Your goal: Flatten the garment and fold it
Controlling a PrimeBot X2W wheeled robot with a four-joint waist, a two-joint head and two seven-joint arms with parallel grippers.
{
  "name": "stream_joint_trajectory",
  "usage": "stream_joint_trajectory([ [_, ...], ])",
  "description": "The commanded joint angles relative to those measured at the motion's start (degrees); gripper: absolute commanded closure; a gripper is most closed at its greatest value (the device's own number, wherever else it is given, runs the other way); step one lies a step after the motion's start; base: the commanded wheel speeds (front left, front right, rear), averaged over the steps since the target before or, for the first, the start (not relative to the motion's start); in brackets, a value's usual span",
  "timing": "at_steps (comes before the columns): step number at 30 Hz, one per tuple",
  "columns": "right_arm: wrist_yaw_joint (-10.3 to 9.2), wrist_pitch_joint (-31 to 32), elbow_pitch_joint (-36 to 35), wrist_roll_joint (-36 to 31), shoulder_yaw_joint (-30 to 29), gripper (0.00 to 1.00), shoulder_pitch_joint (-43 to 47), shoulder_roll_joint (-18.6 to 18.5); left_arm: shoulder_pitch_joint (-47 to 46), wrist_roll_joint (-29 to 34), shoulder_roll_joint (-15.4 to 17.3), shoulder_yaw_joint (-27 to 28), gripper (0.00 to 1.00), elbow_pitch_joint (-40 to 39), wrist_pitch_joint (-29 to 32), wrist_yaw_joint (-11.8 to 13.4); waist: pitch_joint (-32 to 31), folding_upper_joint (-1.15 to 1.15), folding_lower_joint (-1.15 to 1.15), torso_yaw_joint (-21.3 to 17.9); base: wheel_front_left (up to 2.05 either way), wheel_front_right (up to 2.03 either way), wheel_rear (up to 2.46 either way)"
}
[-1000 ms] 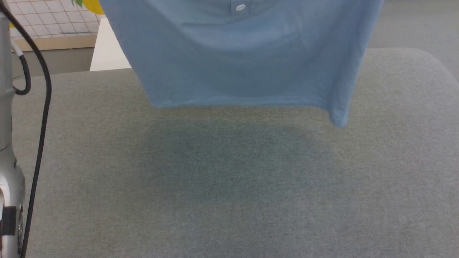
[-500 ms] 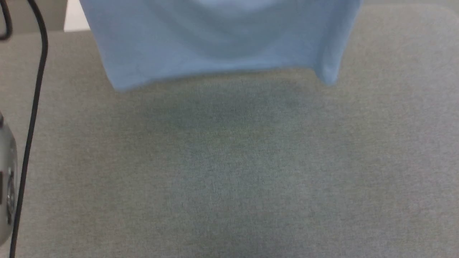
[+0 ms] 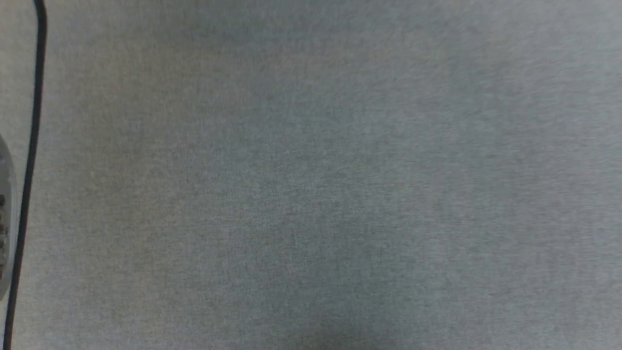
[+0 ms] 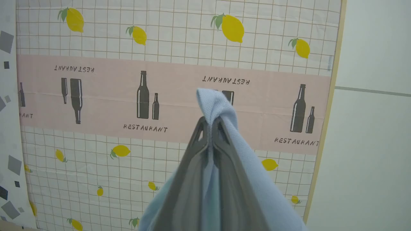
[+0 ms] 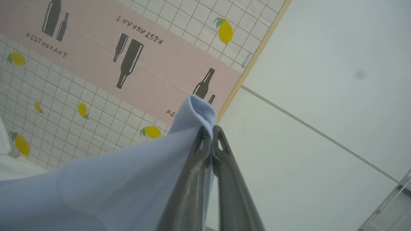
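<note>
Closest on my left wrist feed, the left gripper (image 4: 211,123) has its two long dark fingers (image 4: 189,183) pressed together on a pinch of the garment (image 4: 219,102), a light blue polo shirt of soft knitted cloth. A small bunched tip of the cloth pokes up past the fingertips. The rest runs down between the fingers and drapes over the one on the right of that feed, out through the bottom edge.

On my right wrist feed, the right gripper (image 5: 212,132) is clamped the same way, jaws closed tight on a folded edge of the shirt. From there the blue cloth fans out wide toward the lower left of that feed. So the shirt is held up by both grippers, one pinch in each.

Behind the left gripper I see a white squared wall sheet printed with yellow lemons (image 4: 96,38), crossed by a pink band with dark bottles and the word RESTAURANT. A thin pale wooden strip (image 4: 327,112) edges it, and past that comes a plain white wall (image 4: 369,144).

On the head feed, a thin black cable (image 3: 30,146) runs down the left side beside a sliver of silver robot casing (image 3: 4,218), and beyond them lies a flat grey felt-like cloth surface (image 3: 311,175).
</note>
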Motion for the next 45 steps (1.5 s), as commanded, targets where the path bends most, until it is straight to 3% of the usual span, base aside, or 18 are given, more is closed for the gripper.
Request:
stream_joint_trajectory([
  [1, -0.09, -1.5, 0.6, -0.9, 1.2, 1.00, -1.2, -0.9, -0.5, -0.5, -0.4, 0.2, 1.00, 0.8, -1.8, -0.4, 4.3, 0.00, 0.00, 2.1, 0.00, 0.00, 0.00],
  [8, -0.09, -6.2, 4.0, -1.2, 6.5, 1.00, -1.4, -4.6, 2.6, -2.1, -0.9, 0.3, 1.00, 4.1, -7.2, -3.0, 7.1, 0.00, 0.00, 3.4, 0.00, 0.00, 0.00],
  [16, -0.09, -9.8, 5.3, 4.0, 12.3, 1.00, 3.7, -6.4, 8.6, -4.0, -0.3, -1.1, 1.00, 5.2, -8.6, -7.6, 6.8, 0.00, 0.00, 4.1, 0.00, 0.00, 0.00],
  [23, -0.09, -8.4, -1.3, 15.5, 16.7, 1.00, 12.6, -9.8, 16.3, -6.0, 1.9, -2.9, 1.00, 0.4, -4.9, -12.2, 3.5, 0.00, 0.00, 4.6, 0.00, 0.00, 0.00],
  [27, -0.09, -5.8, -8.8, 21.4, 15.9, 1.00, 18.8, -13.7, 22.4, -8.1, 3.4, -3.0, 1.00, -6.3, -1.4, -13.0, 1.7, 0.00, 0.00, 5.0, 0.00, 0.00, 0.00],
  [32, -0.09, -2.9, -19.2, 26.6, 11.4, 1.00, 30.0, -18.0, 35.2, -11.6, 5.3, -1.1, 1.00, -17.5, 2.0, -10.7, -1.6, 0.00, 0.00, 5.1, 0.00, 0.00, 0.00],
  [36, -0.09, -0.2, -26.7, 28.2, 6.5, 1.00, 41.5, -18.8, 47.6, -12.9, 7.5, 0.2, 1.00, -25.7, 2.8, -8.4, -5.0, 0.00, 0.00, 4.8, 0.00, 0.00, 0.00],
  [45, -0.09, 4.6, -39.9, 27.5, -5.8, 1.00, 68.1, -13.9, 73.6, -15.2, 8.9, 0.3, 1.00, -40.6, 2.4, -4.7, -12.0, 0.00, 0.00, 4.2, 0.00, 0.00, 0.00],
])
